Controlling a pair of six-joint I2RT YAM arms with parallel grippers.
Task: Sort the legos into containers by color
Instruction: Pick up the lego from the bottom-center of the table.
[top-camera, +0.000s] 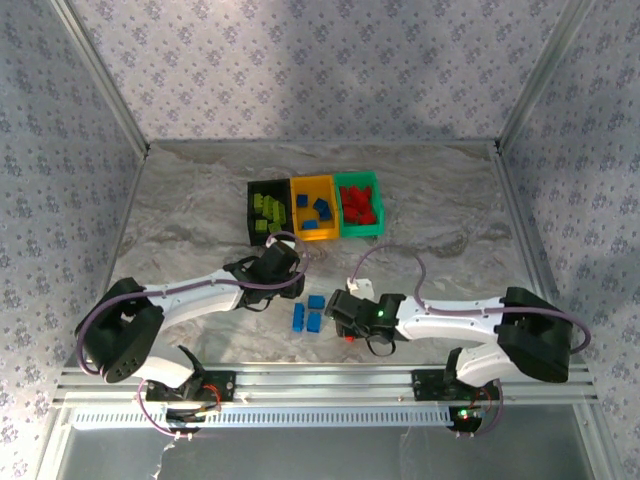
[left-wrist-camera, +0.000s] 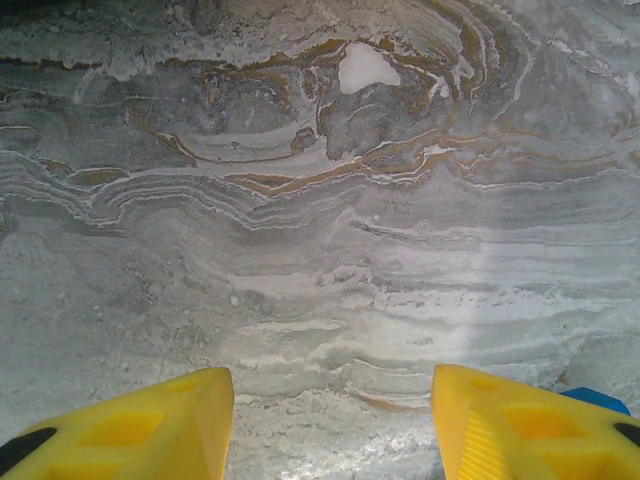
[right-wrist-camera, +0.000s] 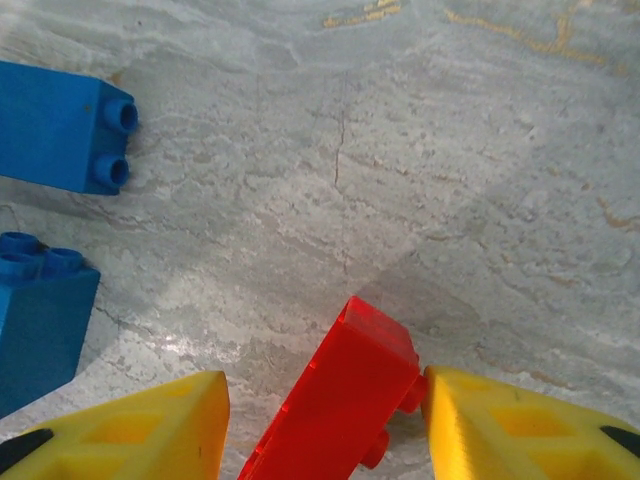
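Three containers stand side by side at the back: a black bin (top-camera: 268, 210) with lime green legos, an orange-yellow bin (top-camera: 315, 208) with blue legos and a green bin (top-camera: 359, 204) with red legos. Three blue legos (top-camera: 308, 315) lie loose on the table between the arms. My right gripper (right-wrist-camera: 325, 390) is open around a tilted red lego (right-wrist-camera: 335, 400); its studs touch the right finger (right-wrist-camera: 500, 430), and a gap remains at the left finger. Two blue legos (right-wrist-camera: 60, 125) (right-wrist-camera: 35, 320) lie to its left. My left gripper (left-wrist-camera: 332, 385) is open over bare table, a blue lego (left-wrist-camera: 597, 399) just behind its right finger.
The marbled table (top-camera: 200, 200) is walled by patterned panels at the back and sides. A metal rail (top-camera: 320, 385) with both arm bases runs along the near edge. The right arm's cable (top-camera: 400, 255) loops above the table.
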